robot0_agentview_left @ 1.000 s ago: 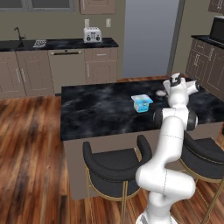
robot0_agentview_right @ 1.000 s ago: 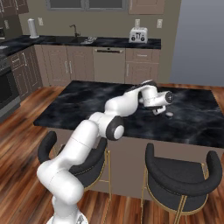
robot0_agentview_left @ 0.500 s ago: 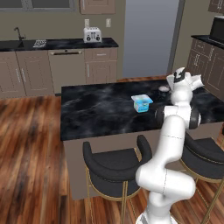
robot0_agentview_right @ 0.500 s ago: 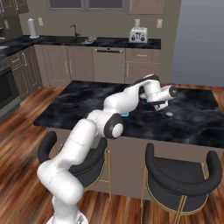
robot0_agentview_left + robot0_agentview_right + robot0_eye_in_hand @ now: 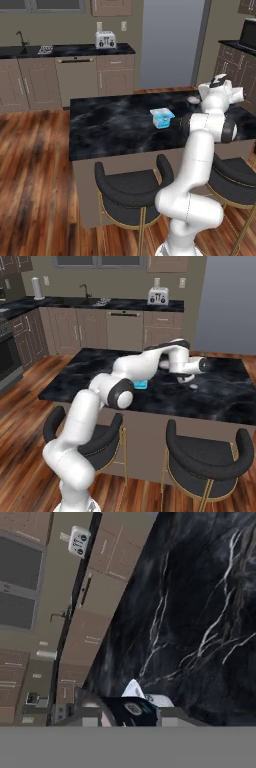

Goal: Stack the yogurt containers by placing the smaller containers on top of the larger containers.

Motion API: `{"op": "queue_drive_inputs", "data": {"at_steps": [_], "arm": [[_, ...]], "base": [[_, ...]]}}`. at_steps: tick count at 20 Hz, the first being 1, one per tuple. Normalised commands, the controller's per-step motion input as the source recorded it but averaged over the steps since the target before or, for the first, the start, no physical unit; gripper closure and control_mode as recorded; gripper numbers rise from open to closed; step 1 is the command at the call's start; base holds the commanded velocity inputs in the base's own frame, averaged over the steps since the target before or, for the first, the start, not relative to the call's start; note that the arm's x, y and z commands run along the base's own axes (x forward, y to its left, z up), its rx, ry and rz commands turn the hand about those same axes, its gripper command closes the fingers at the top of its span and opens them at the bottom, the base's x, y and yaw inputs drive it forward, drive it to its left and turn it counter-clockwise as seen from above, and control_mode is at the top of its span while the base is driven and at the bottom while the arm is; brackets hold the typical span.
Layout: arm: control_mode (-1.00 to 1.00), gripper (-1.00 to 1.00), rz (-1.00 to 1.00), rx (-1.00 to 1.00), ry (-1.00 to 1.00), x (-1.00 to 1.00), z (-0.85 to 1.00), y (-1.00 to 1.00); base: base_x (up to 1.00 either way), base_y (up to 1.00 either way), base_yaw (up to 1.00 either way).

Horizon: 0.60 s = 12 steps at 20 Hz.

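1. Tabletop [image 5: 110, 125]: black stone with white veining, glossy, rectangular island.
2. Light blue tub [image 5: 162, 117]: squarish, white rim, brighter blue label; stands upright mid-tabletop, apart from the hand.
3. Small cup [image 5: 134, 710]: round, dark with a paler top, clenched between the jaws of the gripper [image 5: 131, 714] (hand view, low).
4. Stools [image 5: 131, 190]: two, black cushioned, brass legs, along the near edge.
5. Toaster [image 5: 104, 39]: white, on the rear counter.

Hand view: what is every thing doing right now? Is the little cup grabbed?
small cup: sits between the fingertips, low over the black island, not stacked yet.
hand: a fingertip close on each side of the cup; I can't tell if it is squeezing.
blue tub: upright on the island, nothing on top, apart from the hand.
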Motion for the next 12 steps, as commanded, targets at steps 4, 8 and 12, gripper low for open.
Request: {"op": "queue_drive_inputs", "data": {"at_steps": [4, 8, 12], "arm": [[-1.0, 1.0, 0.0, 0.0, -0.15, -0.42, 0.13, 0.47], [-1.0, 1.0, -0.01, -0.02, -0.11, -0.32, 0.04, 0.47], [-1.0, 1.0, 0.0, 0.0, -0.05, -0.03, 0.02, 0.31]], "base": [[0.0, 0.0, 0.0], [0.0, 0.0, 0.0], [0.0, 0.0, 0.0]]}}
